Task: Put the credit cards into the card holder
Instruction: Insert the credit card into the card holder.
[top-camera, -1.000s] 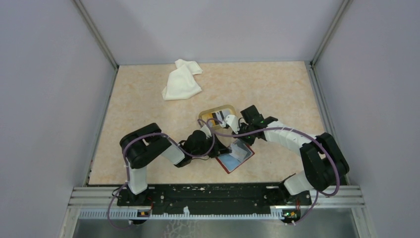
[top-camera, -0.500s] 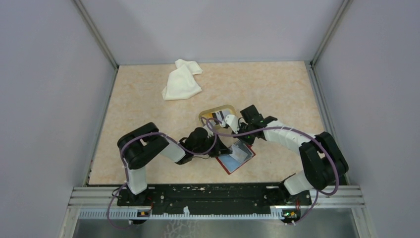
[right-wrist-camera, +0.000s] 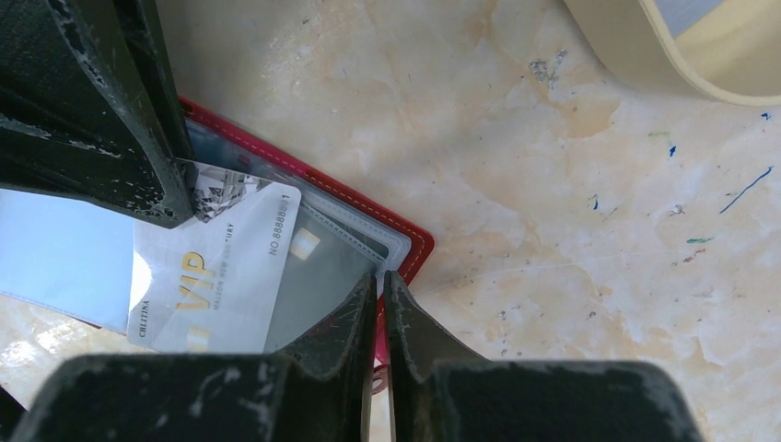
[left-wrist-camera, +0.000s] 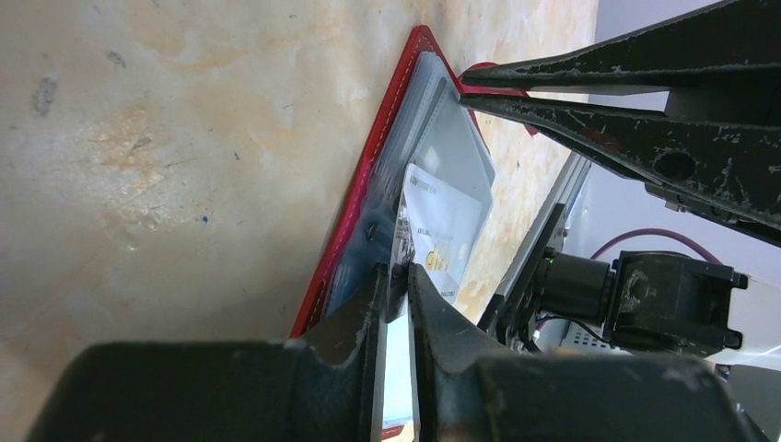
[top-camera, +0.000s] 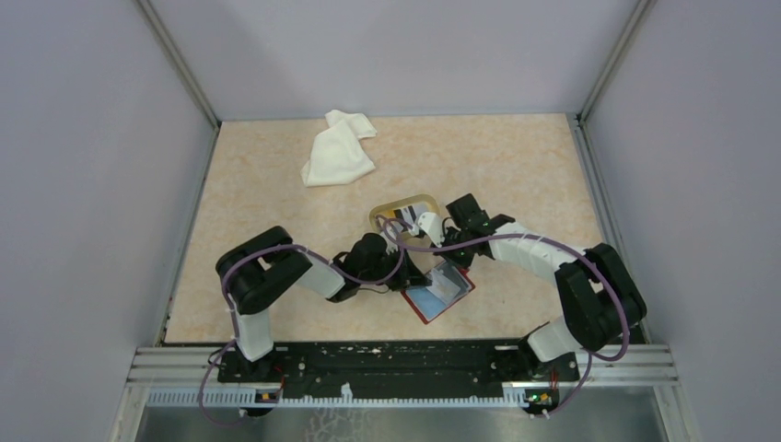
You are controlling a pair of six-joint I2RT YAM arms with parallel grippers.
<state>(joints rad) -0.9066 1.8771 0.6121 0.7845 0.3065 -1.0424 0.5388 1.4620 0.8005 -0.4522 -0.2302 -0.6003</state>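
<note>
The red card holder [top-camera: 424, 316] lies open on the table, clear pockets up. My left gripper [top-camera: 411, 276] is shut on a corner of a white VIP credit card [right-wrist-camera: 216, 276], which lies half slid into a clear pocket. In the left wrist view my left gripper [left-wrist-camera: 396, 270] pinches that card [left-wrist-camera: 437, 226] above the holder's red edge [left-wrist-camera: 368, 184]. My right gripper [right-wrist-camera: 380, 276] is shut on the holder's red edge [right-wrist-camera: 414, 249] at its corner and pins it; it also shows in the top view [top-camera: 451, 256]. Other cards [top-camera: 398, 215] lie in the tan dish.
The tan oval dish [top-camera: 428, 201] sits just behind the holder, and its rim shows in the right wrist view [right-wrist-camera: 635, 55]. A crumpled white cloth [top-camera: 338, 150] lies at the back left. Grey walls enclose the table on three sides.
The left arm's elbow has drifted slightly left. The right arm, the holder and the card stay about where they were.
</note>
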